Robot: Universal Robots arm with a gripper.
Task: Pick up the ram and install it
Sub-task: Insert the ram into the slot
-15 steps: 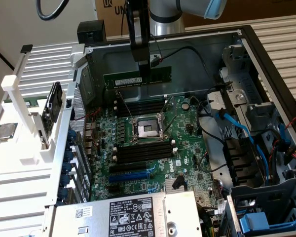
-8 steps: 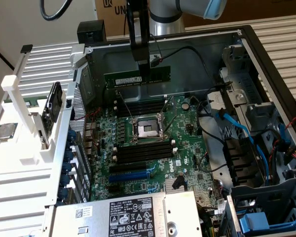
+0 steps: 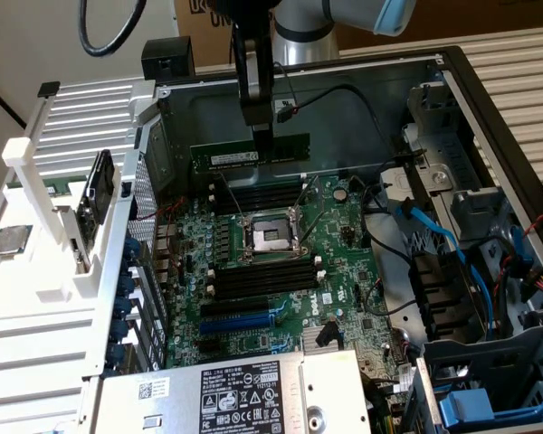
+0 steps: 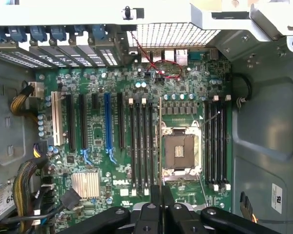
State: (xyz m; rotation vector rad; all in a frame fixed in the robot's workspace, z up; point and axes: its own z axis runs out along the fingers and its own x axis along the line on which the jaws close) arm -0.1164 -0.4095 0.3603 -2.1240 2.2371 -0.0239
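DELL printed on the motherboard [image 4: 100, 131], DELL on the power supply label [image 3: 226, 398]

The ram [image 3: 224, 156] is matt green board; the case [image 3: 208, 113], dull metal.

My gripper [image 3: 263, 152] is black; the ram [image 3: 226, 157] in it is green with a white label strip; the motherboard [image 3: 285, 271] is a darker green, speckled with silver solder points and small black parts; its memory slots [image 3: 262, 278] are black with white end clips; one expansion slot [image 4: 107, 127] is bright blue, another [image 4: 55, 124] whitish; the heatsink [image 4: 85, 184] is silver and finely ribbed; a thin wire [image 4: 167, 72] loops red; the cables [image 3: 439, 237] are mostly black; the vent grille [image 4: 178, 34] is a pale mesh of small holes.
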